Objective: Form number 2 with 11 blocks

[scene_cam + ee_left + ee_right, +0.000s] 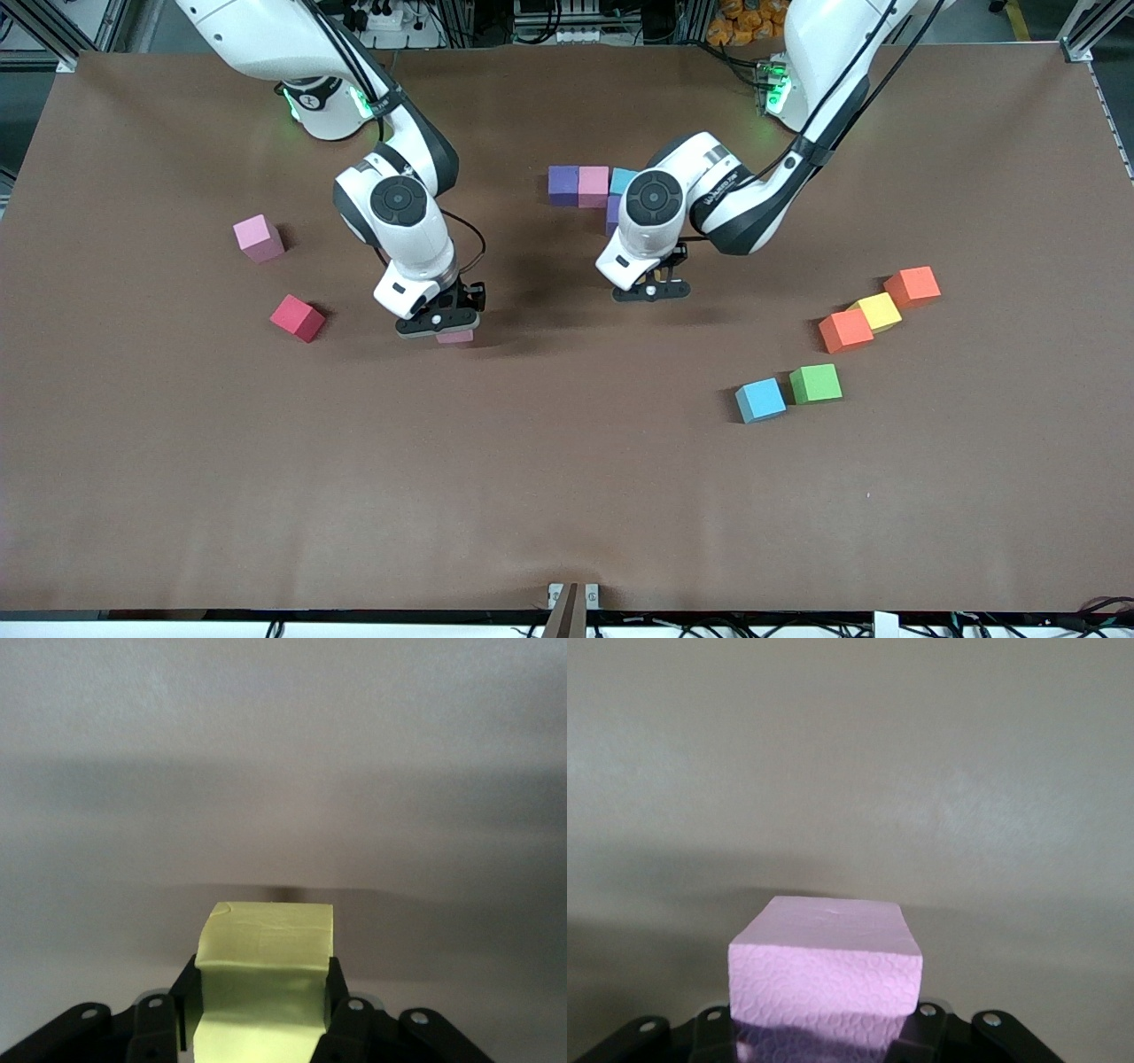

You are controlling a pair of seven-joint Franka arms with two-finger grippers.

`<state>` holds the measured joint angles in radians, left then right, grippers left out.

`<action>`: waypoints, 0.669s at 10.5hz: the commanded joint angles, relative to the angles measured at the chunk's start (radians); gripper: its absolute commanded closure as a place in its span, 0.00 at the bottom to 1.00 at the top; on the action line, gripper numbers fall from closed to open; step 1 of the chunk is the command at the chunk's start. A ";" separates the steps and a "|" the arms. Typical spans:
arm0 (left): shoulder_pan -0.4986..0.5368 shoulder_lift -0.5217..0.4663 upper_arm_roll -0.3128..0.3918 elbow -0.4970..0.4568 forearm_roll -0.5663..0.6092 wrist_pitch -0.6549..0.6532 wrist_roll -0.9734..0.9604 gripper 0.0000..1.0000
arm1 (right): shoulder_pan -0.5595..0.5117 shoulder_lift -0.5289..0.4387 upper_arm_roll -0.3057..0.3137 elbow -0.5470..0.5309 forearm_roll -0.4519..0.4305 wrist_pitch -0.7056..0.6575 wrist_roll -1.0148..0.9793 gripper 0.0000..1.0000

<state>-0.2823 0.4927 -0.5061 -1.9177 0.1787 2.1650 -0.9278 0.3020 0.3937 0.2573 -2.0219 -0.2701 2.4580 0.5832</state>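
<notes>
My left gripper (653,288) (263,979) is shut on a pale yellow-green block (266,948), squeezing its sides; that block is hidden in the front view. It hangs over bare table beside a started figure: a row of purple (563,184), pink (594,186) and light blue (622,180) blocks, with a second purple block (611,213) partly hidden by the left arm. My right gripper (443,321) (822,1019) is raised over the table, with its fingers against both sides of a pink block (454,336) (826,970).
A pink block (258,237) and a red one (297,317) lie toward the right arm's end. Toward the left arm's end lie an orange (845,330), a yellow (879,310) and an orange-red block (912,285). A light blue (760,400) and a green block (815,383) lie nearer the camera.
</notes>
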 commanded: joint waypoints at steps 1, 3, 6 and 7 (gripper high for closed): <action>-0.012 0.004 0.001 -0.006 0.015 0.012 -0.052 0.45 | -0.007 0.043 0.017 0.150 0.091 -0.124 -0.073 1.00; -0.030 0.020 0.001 -0.004 0.022 0.035 -0.084 0.45 | -0.024 0.076 0.013 0.265 0.228 -0.241 -0.230 1.00; -0.058 0.035 0.003 -0.006 0.027 0.061 -0.123 0.45 | -0.093 0.100 0.013 0.345 0.242 -0.315 -0.444 1.00; -0.063 0.038 0.003 -0.009 0.031 0.062 -0.137 0.44 | -0.101 0.102 0.013 0.347 0.244 -0.314 -0.509 1.00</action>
<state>-0.3301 0.5248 -0.5061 -1.9206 0.1788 2.2092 -1.0218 0.2248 0.4695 0.2546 -1.7128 -0.0481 2.1644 0.1720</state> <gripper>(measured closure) 0.441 0.427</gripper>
